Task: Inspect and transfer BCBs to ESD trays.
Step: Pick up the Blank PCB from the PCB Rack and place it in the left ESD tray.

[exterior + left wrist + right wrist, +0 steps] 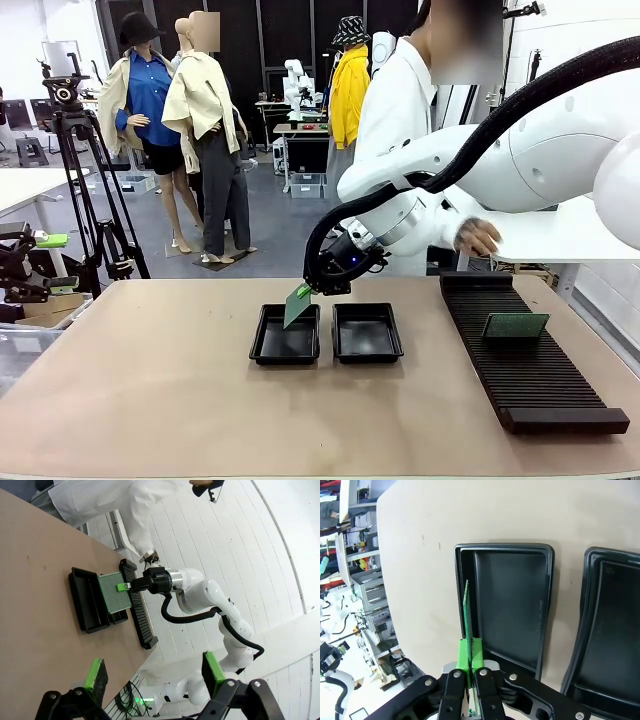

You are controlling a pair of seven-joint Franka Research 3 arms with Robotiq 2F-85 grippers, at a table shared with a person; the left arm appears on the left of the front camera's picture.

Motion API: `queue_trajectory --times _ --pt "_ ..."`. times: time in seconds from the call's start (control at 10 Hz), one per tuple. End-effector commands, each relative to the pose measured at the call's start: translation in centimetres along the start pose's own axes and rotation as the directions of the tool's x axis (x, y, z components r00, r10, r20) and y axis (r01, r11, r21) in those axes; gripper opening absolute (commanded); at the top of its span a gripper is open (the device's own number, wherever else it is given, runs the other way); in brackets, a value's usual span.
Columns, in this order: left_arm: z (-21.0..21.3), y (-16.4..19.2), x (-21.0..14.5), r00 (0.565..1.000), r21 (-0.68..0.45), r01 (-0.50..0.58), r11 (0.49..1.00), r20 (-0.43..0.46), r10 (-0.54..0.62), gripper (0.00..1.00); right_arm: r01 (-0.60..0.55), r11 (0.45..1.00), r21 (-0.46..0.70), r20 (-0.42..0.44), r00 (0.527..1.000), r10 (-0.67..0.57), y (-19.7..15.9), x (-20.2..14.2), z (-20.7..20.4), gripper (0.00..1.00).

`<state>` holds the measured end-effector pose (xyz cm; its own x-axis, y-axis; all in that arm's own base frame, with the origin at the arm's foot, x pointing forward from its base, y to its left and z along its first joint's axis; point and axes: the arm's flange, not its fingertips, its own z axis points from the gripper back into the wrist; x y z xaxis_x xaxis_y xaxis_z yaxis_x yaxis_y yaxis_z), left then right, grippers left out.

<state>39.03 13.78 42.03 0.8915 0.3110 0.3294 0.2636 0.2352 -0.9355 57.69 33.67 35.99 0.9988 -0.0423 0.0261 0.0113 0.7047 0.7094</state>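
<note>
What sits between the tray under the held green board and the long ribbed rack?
The second black tray, empty, as the front view shows.

Right wrist view: thin green circuit board (466,612) edge-on, faces unreadable, lower end buried in right gripper (469,651). Second glossy black plastic tray (615,630) cut by frame edge; left wrist view: mostly behind the board. Other green board (515,325) on long black ribbed rack (530,380): detail too small.

The right arm (560,150) reaches in from the right toward the middle, wrist angled down, its end effector (312,286) clamped shut on one edge of a BCB (297,306). The left end effector (154,672) holds nothing, its 2 green-padded fingers (95,676) spread wide apart.
</note>
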Motion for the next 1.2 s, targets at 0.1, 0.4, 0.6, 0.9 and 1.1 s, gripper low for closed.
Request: queue_trajectory --times 0.1,0.4,0.6,0.9,1.1 --pt "0.18 -0.32 -0.08 1.000 -0.016 -0.016 1.000 0.005 0.016 1.00 -0.002 1.000 -0.001 -0.004 1.000 0.002 -0.10 -0.03 0.12 0.00" --pt "0.18 -0.32 -0.08 1.000 -0.016 -0.016 1.000 0.005 0.016 1.00 -0.002 1.000 -0.001 -0.004 1.000 0.002 -0.10 -0.03 0.12 0.00" --pt "0.18 -0.32 -0.08 1.000 -0.016 -0.016 1.000 0.005 0.016 1.00 -0.002 1.000 -0.001 -0.004 1.000 0.002 -0.10 -0.03 0.12 0.00" --pt "0.18 -0.32 -0.08 1.000 -0.016 -0.016 1.000 0.005 0.016 1.00 -0.002 1.000 -0.001 -0.004 1.000 0.002 -0.10 -0.03 0.12 0.00" --pt "0.18 -0.32 -0.08 1.000 -0.016 -0.016 1.000 0.005 0.016 1.00 -0.002 1.000 -0.001 -0.004 1.000 0.002 -0.10 -0.03 0.12 0.00"
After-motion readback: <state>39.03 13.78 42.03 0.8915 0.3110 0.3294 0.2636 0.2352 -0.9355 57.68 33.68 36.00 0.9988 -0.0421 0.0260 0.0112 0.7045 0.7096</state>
